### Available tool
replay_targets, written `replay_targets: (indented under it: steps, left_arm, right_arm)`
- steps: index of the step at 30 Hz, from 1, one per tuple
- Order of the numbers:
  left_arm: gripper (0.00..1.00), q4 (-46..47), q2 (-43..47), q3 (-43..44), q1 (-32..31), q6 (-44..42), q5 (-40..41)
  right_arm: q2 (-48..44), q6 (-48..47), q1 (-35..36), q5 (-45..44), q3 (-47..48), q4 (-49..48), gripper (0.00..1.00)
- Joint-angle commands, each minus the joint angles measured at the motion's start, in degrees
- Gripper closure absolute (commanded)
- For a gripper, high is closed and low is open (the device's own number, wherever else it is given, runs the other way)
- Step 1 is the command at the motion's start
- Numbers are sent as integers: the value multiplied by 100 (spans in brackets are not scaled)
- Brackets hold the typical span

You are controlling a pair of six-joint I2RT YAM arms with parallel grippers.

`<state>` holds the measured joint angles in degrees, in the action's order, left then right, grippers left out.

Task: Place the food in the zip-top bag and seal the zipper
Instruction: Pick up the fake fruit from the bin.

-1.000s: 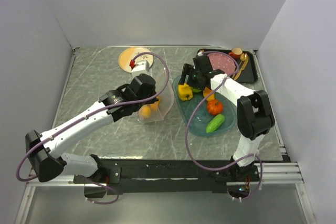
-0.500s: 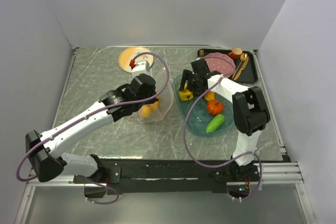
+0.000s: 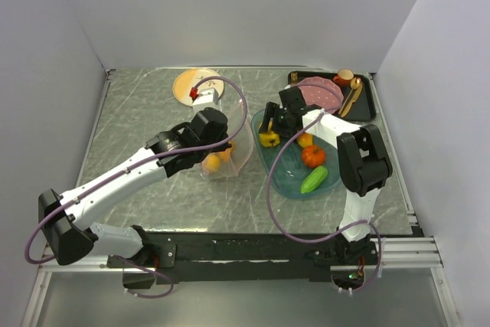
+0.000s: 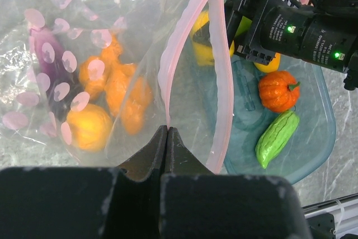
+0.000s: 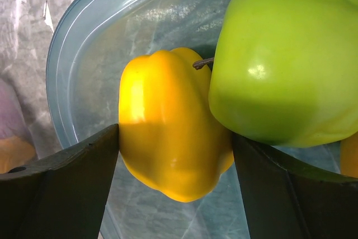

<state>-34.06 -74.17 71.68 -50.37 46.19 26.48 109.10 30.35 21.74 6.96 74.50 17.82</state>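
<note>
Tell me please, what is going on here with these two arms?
The robot is filling a zip-top bag with toy food. The left gripper pinches it at the pink zipper, with the mouth open; orange pieces and a purple eggplant lie inside. The right gripper has its fingers on both sides of the yellow pepper, beside the green apple in the teal tray. The pumpkin and cucumber also lie there.

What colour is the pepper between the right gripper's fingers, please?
The pepper is yellow, clearest in right wrist view.
</note>
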Motion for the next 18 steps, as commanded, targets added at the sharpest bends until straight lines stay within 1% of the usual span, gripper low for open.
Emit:
replay_targets:
  steps: [1, 2, 3, 4, 8, 18]
  left_arm:
    - [99, 146, -45, 197, 18, -67, -64]
    - [99, 146, -53, 180, 18, -67, -55]
    - [99, 137, -54, 180, 18, -75, -55]
    - [99, 128, -54, 180, 18, -76, -46]
    - [99, 119, -36, 153, 27, -32, -3]
    - [99, 102, -124, 197, 36, -40, -29]
  right_arm:
    - [-2, -64, -20, 86, -269, -51, 72]
    - [-37, -64, -20, 86, -304, -77, 81]
    - [-142, -55, -29, 86, -391, -130, 94]
    - [-204, -55, -20, 60, -427, -182, 100]
    - [-643, -55, -20, -2, -594, -235, 100]
    - [-2531, 155, -20, -151, -1104, -200, 100]
